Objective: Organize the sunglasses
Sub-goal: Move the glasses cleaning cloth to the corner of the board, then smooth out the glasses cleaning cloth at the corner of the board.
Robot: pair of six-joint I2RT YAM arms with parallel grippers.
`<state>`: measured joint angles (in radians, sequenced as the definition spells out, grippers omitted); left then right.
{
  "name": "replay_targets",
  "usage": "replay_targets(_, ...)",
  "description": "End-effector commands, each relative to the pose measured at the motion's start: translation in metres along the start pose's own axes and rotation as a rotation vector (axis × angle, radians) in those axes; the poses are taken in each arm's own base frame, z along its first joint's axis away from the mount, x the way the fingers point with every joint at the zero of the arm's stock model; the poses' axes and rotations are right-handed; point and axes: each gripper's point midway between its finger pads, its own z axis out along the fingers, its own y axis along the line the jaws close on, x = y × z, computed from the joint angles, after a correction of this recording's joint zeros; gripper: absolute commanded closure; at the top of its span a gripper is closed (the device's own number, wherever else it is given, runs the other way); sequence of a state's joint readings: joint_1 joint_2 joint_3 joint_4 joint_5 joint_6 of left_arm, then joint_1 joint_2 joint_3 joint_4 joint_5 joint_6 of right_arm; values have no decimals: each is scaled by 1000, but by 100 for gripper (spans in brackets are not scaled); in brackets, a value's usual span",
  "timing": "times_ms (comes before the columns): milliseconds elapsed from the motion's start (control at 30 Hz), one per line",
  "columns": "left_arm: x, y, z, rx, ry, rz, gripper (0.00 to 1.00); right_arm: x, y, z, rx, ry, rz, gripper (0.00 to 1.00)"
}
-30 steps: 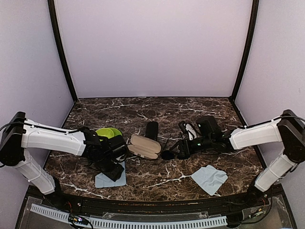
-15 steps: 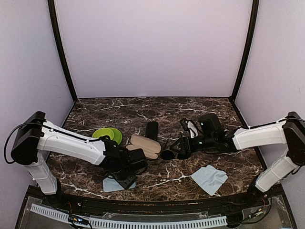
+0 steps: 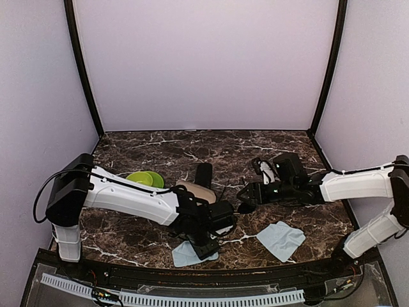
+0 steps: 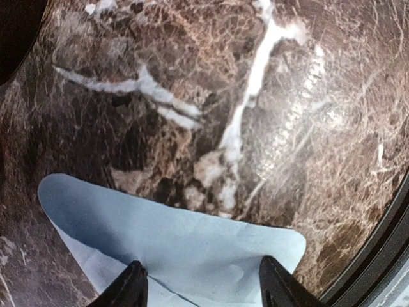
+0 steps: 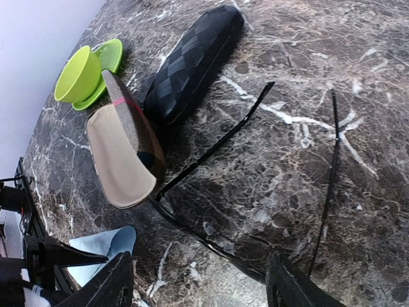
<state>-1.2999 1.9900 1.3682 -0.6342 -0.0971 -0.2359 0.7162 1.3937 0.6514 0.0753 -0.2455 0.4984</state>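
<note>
Step in hand, as judged: pick-up of one pair of sunglasses [image 5: 214, 141] by the right arm, with the left arm handling a light blue cloth [image 4: 172, 236].

Sunglasses lay unfolded on the marble desk [image 3: 147, 144] near its middle, both temple arms spread and pointing toward the far edge. The front of the frame was nearest the right gripper [image 5: 198, 268]. Its jaws stood apart, one on each side of the frame front, and nothing was clamped. Contact with the frame could not be told.

A striped case [image 5: 118, 163] lay open just beside the left hinge, beige lining up. A closed black case [image 5: 192, 61] sat behind it, and a green cup [image 5: 77, 73] on its saucer was farther toward the left edge.

The left gripper [image 4: 201, 284] was at the front edge, jaws apart, tips over the cloth. Whether they pressed on it could not be told. A second cloth [image 3: 281, 240] lay front right.

A second pair of sunglasses could not be made out.

Next move, as judged: close on the frame front or bridge, not the thin temples. The temples must fold before the pair fits the open case.
</note>
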Motion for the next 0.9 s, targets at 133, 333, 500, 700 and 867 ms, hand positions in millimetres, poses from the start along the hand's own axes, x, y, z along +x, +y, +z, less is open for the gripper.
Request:
replay_targets(133,-12,6,-41,-8,-115,40,36,-2,-3,-7,16,-19,3,29)
replay_targets(333,17,10,-47,72,-105,-68,40,0,7,1,-16,1,-18,31)
replay_targets(500,38,9,-39,142,-68,-110,58,0,16,5,-28,10,-43,32)
replay_targets(700,39,5,-28,171,-38,-83,67,2,17,12,-32,29,-42,33)
replay_targets(867,35,1,-23,192,-26,-59,70,5,18,17,-38,39,-37,34)
